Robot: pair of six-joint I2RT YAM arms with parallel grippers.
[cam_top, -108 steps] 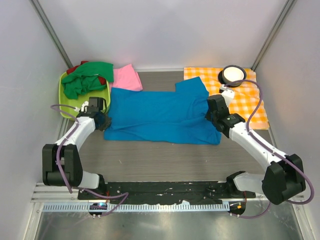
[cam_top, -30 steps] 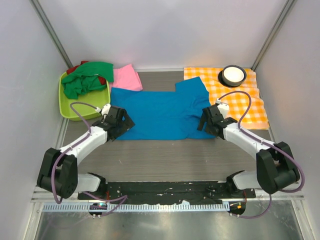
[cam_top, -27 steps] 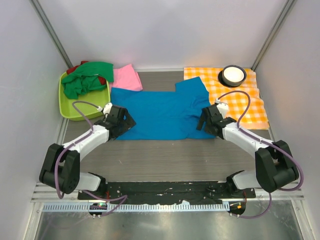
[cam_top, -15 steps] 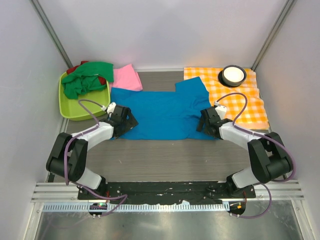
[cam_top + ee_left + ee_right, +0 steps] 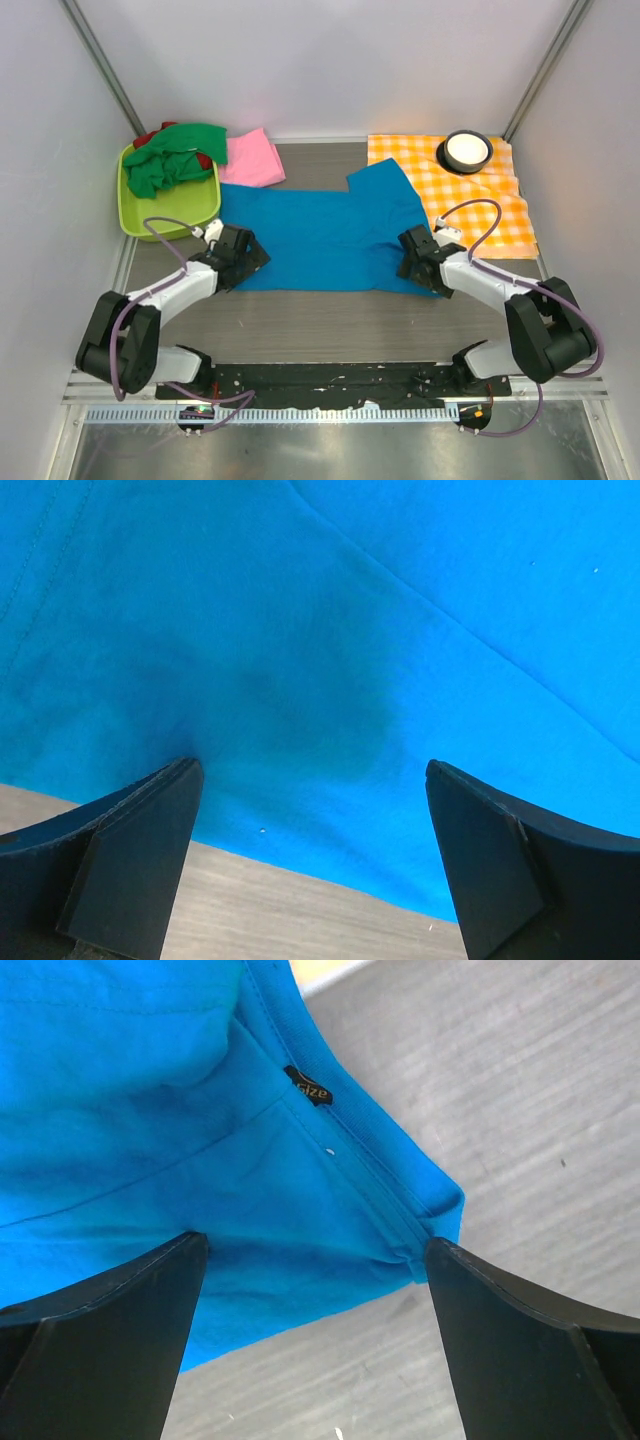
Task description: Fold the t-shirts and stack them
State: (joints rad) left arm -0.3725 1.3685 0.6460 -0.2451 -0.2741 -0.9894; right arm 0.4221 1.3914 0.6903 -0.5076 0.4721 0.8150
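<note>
Under your left hand (image 5: 238, 257), its fingers wide apart and holding nothing, lies the left end of the blue t-shirt (image 5: 320, 235), spread flat on the table (image 5: 320, 320), and your right hand (image 5: 415, 262), also wide apart and empty, sits over the right end, by the neck band and a small black tag (image 5: 308, 1088). Past your left hand, the green t-shirt (image 5: 175, 158) is bunched on the red t-shirt (image 5: 146, 138) in a lime tub (image 5: 135, 218), with the pink t-shirt (image 5: 252, 160) folded just right of it. Past your right hand lies a checked cloth (image 5: 485, 205) with a bowl (image 5: 467, 150) on it.
</note>
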